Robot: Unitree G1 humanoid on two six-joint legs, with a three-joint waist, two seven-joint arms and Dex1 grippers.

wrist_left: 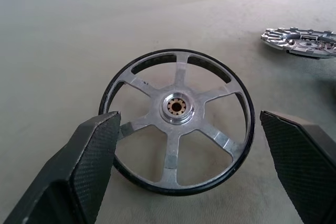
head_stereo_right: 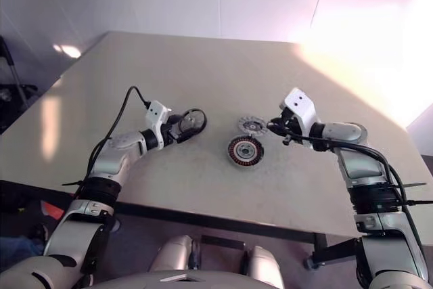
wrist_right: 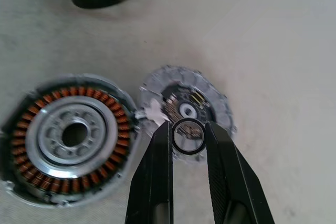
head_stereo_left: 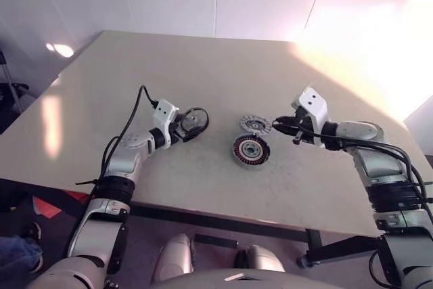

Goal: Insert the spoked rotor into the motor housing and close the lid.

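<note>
Left gripper (wrist_left: 184, 182) is spread wide around the thin black-rimmed spoked rotor (wrist_left: 178, 121), not yet clamped. Right gripper (wrist_right: 188, 140) pinches a small black ring (wrist_right: 188, 136) just above the pale slotted metal lid (wrist_right: 185, 103); copper-wound grey motor housing (wrist_right: 68, 137) sits beside on the desk (head_stereo_left: 203, 65). Close the left squarely across the rim before lifting.

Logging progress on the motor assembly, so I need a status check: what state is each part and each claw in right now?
spoked rotor: lying flat on the table, between the open left claw's fingers, not gripped.
motor housing: open, windings exposed, no rotor inside.
lid: off, lying on the table beside the housing.
small black ring: pinched between the right claw's fingers, above the lid.
left claw: open.
right claw: shut on the ring.
</note>
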